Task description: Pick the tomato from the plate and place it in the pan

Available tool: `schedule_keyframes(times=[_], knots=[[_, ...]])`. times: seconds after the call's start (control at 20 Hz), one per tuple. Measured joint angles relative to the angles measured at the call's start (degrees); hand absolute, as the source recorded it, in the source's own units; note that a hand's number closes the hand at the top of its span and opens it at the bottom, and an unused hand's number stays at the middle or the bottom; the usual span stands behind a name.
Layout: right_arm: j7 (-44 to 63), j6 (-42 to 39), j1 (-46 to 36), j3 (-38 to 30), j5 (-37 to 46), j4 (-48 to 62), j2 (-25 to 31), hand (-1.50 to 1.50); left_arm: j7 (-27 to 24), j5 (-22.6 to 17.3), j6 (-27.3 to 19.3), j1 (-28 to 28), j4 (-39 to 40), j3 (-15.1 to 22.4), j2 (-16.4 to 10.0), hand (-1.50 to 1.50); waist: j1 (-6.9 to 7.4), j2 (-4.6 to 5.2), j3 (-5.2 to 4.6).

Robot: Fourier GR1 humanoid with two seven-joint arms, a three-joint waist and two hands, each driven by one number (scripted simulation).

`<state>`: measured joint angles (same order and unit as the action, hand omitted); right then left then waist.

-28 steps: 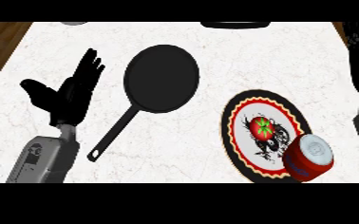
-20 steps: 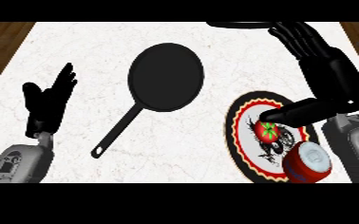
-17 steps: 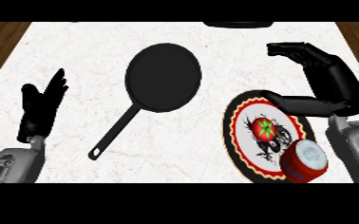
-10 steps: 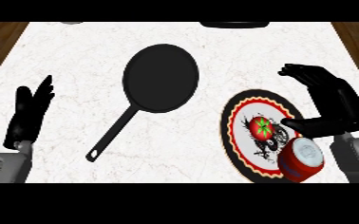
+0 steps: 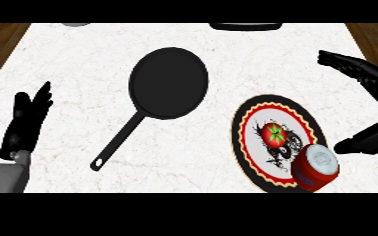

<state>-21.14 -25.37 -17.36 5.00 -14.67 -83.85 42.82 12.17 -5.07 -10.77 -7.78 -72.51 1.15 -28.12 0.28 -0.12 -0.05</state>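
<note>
The tomato [image 5: 275,134] lies near the middle of the patterned plate [image 5: 252,112], its green stalk facing up, and nothing touches it. In the head view, we see the plate at the right of the white counter [image 5: 81,70]. A red can [image 5: 315,167] stands over the plate's lower right rim. The pan [image 5: 168,82] sits well apart from the plate to the left, black and bare inside, with its handle running down and to the left.

Our right hand [image 5: 348,65] shows at the view's right edge, spread wide and holding nothing. Its fingers stretch leftward above the level of the plate, while the thumb [image 5: 358,142] points in lower down, its tip just beside the can. Half a second ago this hand reached further in, close to the plate's right rim. Now it sits nearer the edge, and more of it is cut off.

Our left hand [image 5: 26,122] rests at the lower left, fingers straight, close together and pointing up, about where it was before.

The tomato, plate and pan lie about as they did in the earlier pictures, but the can has shifted a little to the left since the earliest one.
</note>
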Motion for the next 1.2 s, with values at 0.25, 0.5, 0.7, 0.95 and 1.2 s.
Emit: schedule_keyframes(times=[0.25, 0.5, 0.7, 0.95, 1.2], knots=[[7.65, -1.01, -3.53, 5.1, 9.52, -6.76, 5.93, -1.5, 1.16, 0.26, 0.06, -0.75, -0.11, 0.22, 0.4, 0.0, -0.09, -0.11, -0.08], [17.48, -2.85, -7.08, 10.98, 16.86, -13.3, 7.53, -1.5, 0.73, 1.04, -0.1, -0.39, -0.22, 0.41, 0.97, 0.0, 0.14, -0.05, -0.08], [22.8, -4.59, -8.31, 15.38, 23.03, -16.2, 6.83, -1.5, -0.24, 0.77, 1.01, -0.52, 0.57, -0.78, 0.53, 0.0, 0.15, 0.04, -0.05], [27.56, -6.97, -7.72, 19.6, 29.68, -17.69, 3.4, -1.5, 0.3, 1.8, 0.73, 0.46, -0.75, -0.91, 1.62, 0.0, 0.07, 0.09, 0.02], [27.35, -7.19, -5.37, 20.88, 37.16, -16.18, -0.74, -1.5, 1.03, 2.83, 1.18, 0.36, -1.41, -2.04, 2.24, 0.0, -0.02, 0.11, 0.05]])
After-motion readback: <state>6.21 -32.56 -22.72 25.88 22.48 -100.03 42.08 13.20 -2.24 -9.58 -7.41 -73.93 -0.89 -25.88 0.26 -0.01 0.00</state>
